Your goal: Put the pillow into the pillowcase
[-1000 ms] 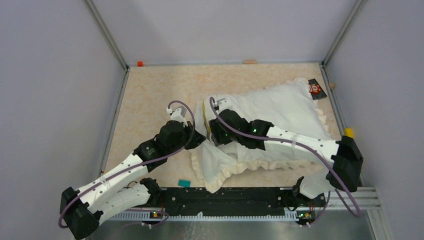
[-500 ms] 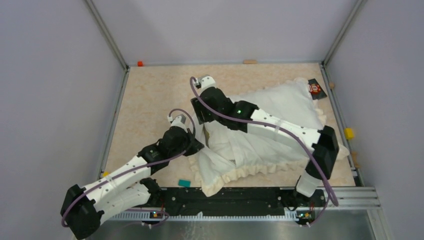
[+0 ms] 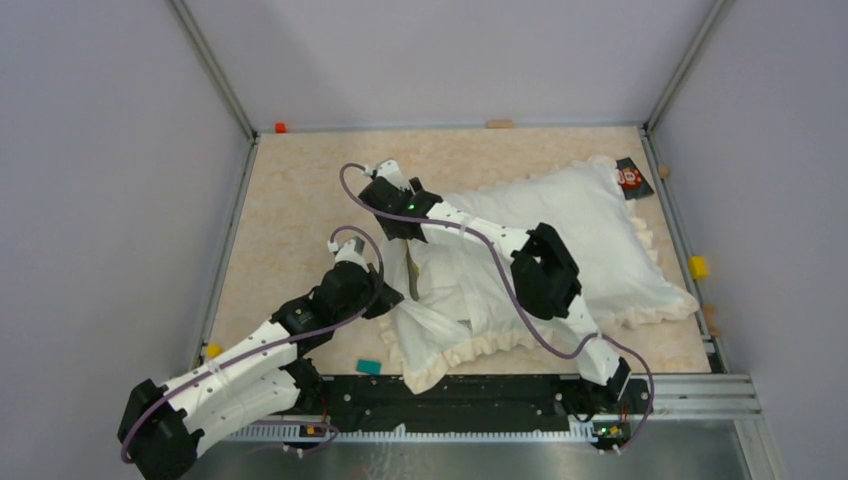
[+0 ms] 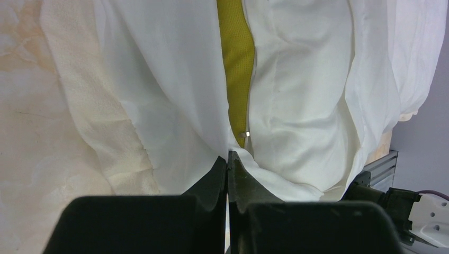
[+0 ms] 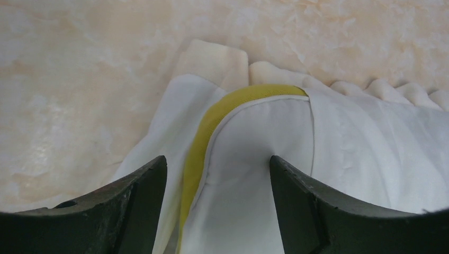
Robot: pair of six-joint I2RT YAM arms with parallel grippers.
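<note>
The beige marbled table (image 3: 300,200) carries the frilled pillowcase (image 3: 600,230) (pillow (image 3: 411,272) partly inside) and a small teal block (image 3: 369,367).

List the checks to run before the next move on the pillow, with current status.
1. left fingers shut on the pillowcase edge: ok.
2. right fingers open, holding nothing: ok.
3. right fingers lined up over the exposed pillow corner: ok.
4. pillow fully inside the pillowcase: not ok, its yellow band shows at the opening.
5. pillow seated in the far corners: cannot tell, the fabric hides it.
</note>
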